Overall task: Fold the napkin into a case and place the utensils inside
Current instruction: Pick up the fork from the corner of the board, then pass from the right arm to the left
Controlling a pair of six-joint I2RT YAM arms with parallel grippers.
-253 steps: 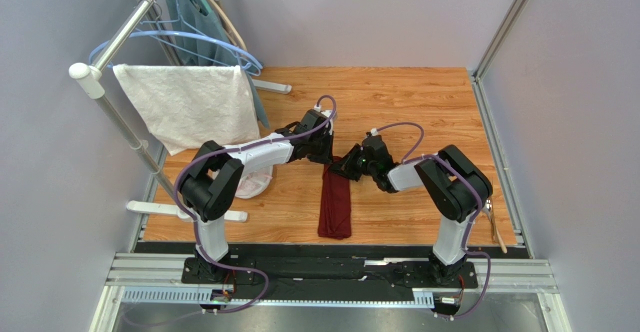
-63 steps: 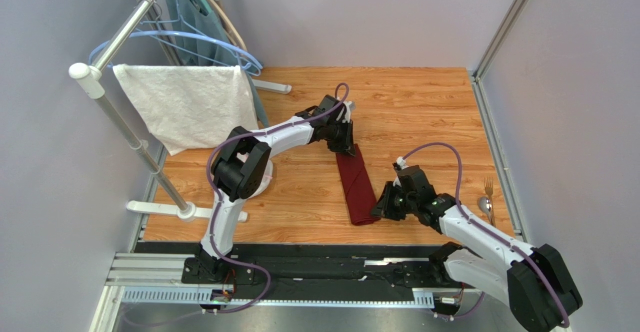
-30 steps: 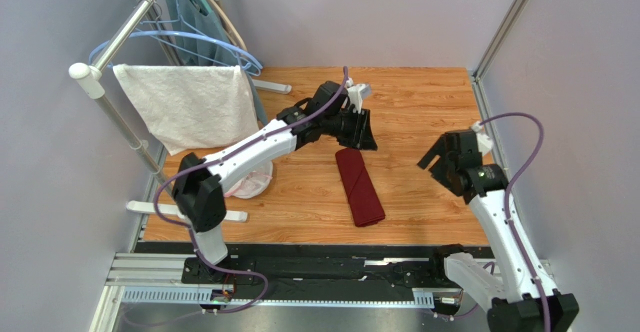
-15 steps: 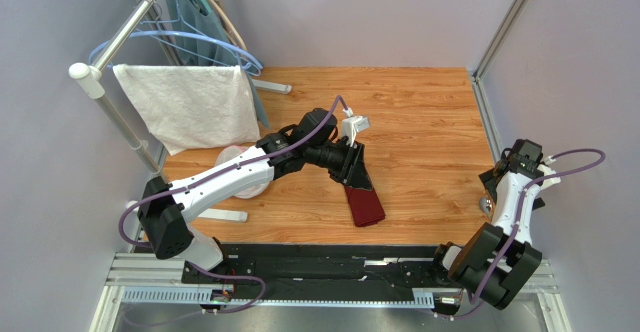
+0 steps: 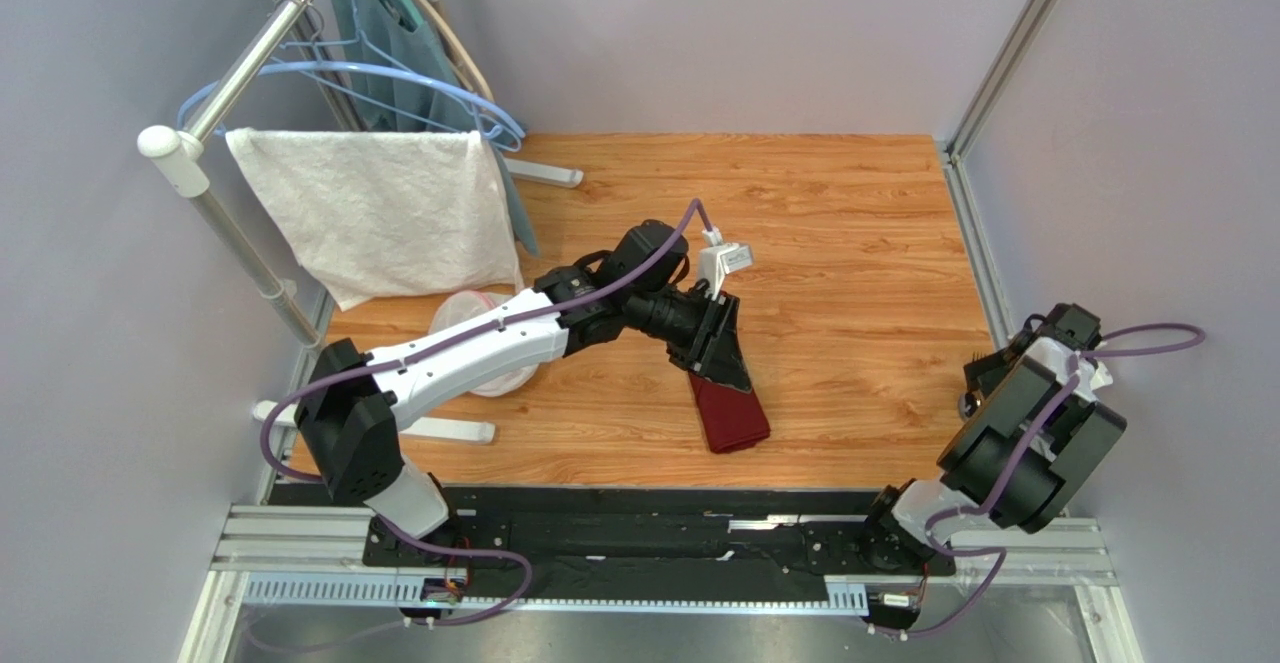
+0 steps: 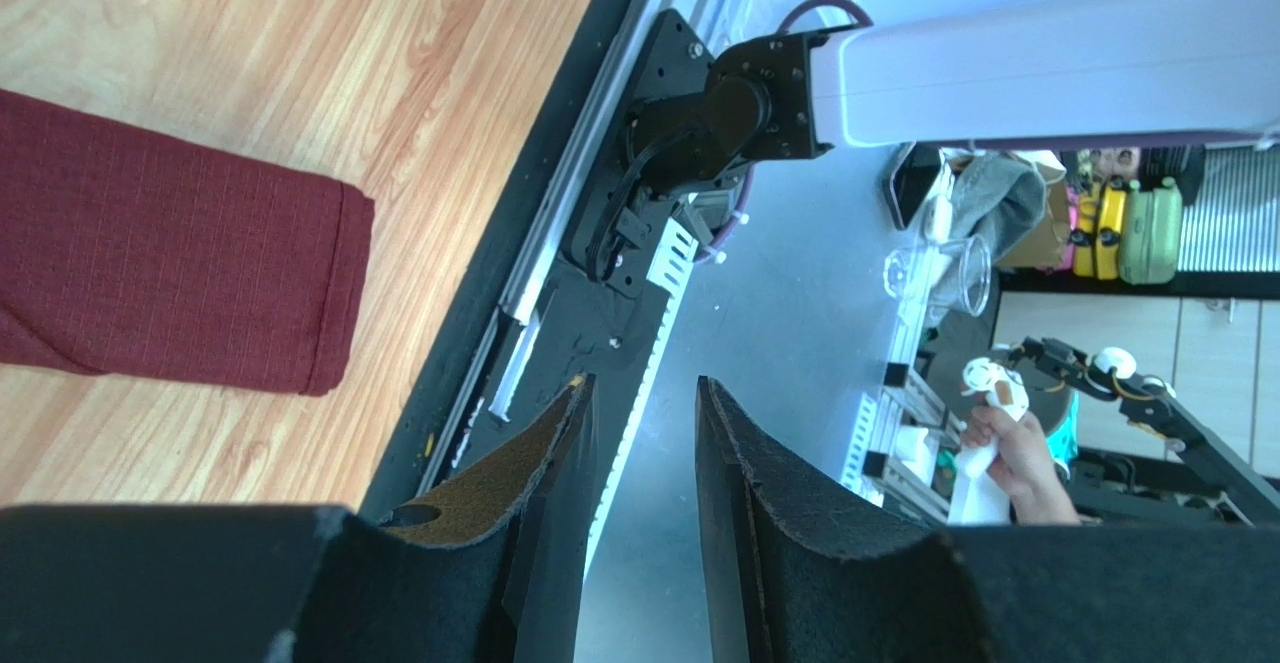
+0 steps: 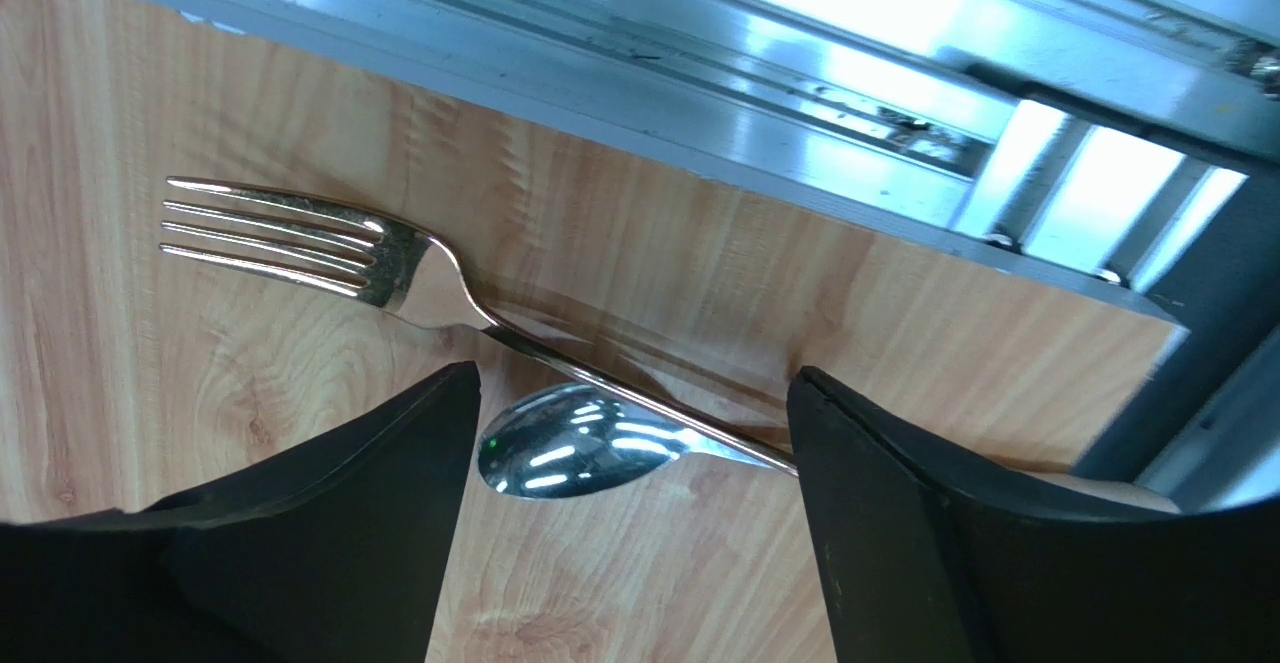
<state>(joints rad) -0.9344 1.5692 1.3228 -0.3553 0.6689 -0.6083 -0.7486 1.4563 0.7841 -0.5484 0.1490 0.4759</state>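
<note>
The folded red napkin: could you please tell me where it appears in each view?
Top external: napkin at centre, far end hidden by the left hand.
Left wrist: at the left edge.
Right wrist: not in it.
Shared landmark: the wooden tabletop.

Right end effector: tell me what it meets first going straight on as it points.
The right end effector would likely meet the fork first, its neck between the open fingers; the spoon lies just beneath. Depth is unclear.

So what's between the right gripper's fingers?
The bowl of the spoon and the neck of the fork, seen in the right wrist view; the right gripper is open.
</note>
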